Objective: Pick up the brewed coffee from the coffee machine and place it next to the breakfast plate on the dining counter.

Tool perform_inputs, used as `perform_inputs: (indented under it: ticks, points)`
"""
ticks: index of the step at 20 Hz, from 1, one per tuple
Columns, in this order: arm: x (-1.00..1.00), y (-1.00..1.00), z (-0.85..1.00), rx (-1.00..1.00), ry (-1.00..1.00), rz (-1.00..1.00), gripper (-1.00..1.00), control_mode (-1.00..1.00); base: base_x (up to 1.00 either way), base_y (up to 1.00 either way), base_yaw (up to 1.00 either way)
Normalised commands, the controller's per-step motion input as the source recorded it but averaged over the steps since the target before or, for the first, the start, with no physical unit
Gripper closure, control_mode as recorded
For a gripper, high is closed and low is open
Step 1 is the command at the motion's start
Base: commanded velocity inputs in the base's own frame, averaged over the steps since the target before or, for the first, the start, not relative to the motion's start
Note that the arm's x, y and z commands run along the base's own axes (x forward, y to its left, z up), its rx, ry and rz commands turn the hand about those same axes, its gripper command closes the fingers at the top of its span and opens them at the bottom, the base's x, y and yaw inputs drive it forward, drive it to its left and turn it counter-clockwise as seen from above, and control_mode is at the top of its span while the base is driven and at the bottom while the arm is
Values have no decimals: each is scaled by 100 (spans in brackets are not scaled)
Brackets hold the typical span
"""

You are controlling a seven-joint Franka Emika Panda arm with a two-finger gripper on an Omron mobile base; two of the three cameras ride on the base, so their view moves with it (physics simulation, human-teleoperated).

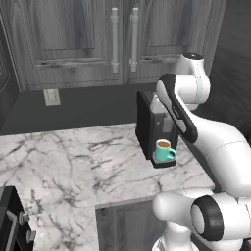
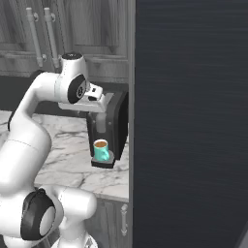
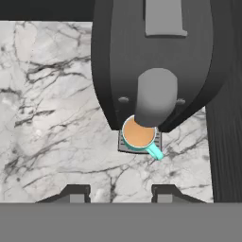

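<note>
The brewed coffee, a teal mug (image 1: 164,149) (image 2: 101,150) (image 3: 138,134) with light brown coffee at the rim, stands on the drip tray of the black coffee machine (image 1: 146,122) (image 2: 115,121) (image 3: 156,56), under its grey spout. Its handle points toward the worktop's front right. My gripper (image 3: 120,191) hangs above the machine and looks down on the mug, well clear of it. It is open, with nothing between the fingertips (image 3: 75,191). The breakfast plate and the dining counter are out of view.
The machine stands on a marble worktop (image 1: 59,162) with dark wood cabinets (image 1: 73,39) above it. A tall dark panel (image 2: 193,121) rises right beside the machine. There is a wall outlet (image 1: 51,96) at the back left and a dark appliance (image 1: 10,220) at the front left.
</note>
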Motion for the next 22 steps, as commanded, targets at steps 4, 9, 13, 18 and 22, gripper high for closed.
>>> perform_inputs:
  ticks: [4,9,13,18,22]
  points:
    - [-23,0,-16,0,-2,0,-100,-100,0,0,0]
    - [-38,-8,-26,0,-5,0,-100,-100,0,0,0]
    - [-42,-26,-22,-2,-8,0,-100,-100,0,0,0]
    - [-29,-19,-29,-7,-9,0,-100,-100,0,0,0]
    - [-14,-11,-35,-8,-10,0,-100,-100,0,0,0]
